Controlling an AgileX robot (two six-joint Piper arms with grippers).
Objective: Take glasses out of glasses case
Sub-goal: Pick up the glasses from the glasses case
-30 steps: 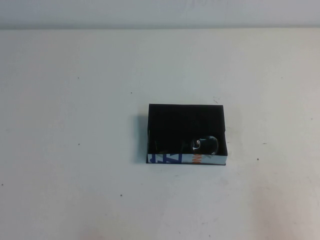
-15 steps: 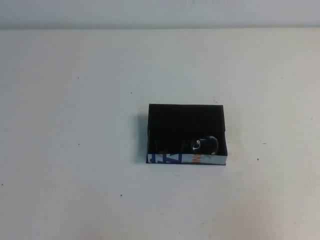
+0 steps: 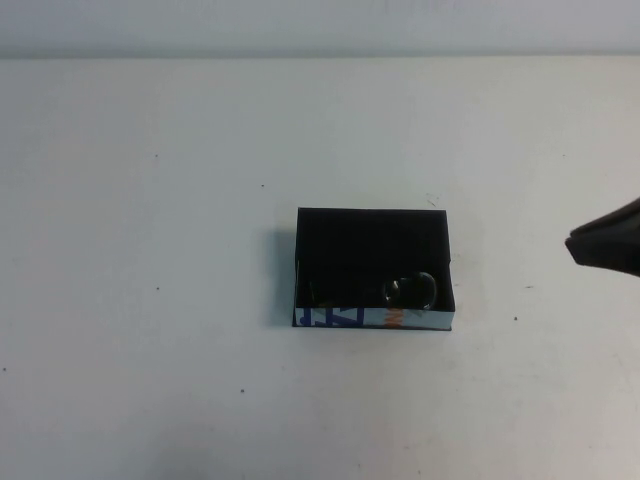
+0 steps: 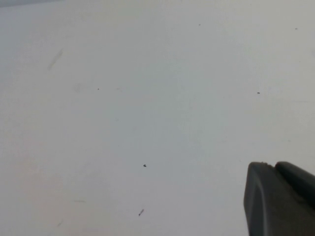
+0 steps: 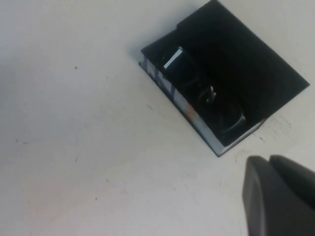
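The glasses case is an open shallow black box at the table's middle, its near wall white and light blue with blue letters and an orange mark. The dark glasses lie folded inside along the near wall, both lenses showing. The right wrist view shows the case and the glasses in it. My right gripper reaches in from the right edge, shut and empty, well right of the case; it also shows in the right wrist view. My left gripper is shut and empty over bare table, outside the high view.
The white table carries only small dark specks around the case. A pale wall runs along the table's far edge.
My right gripper has come into the high view from the right edge. The case and the glasses have not moved.
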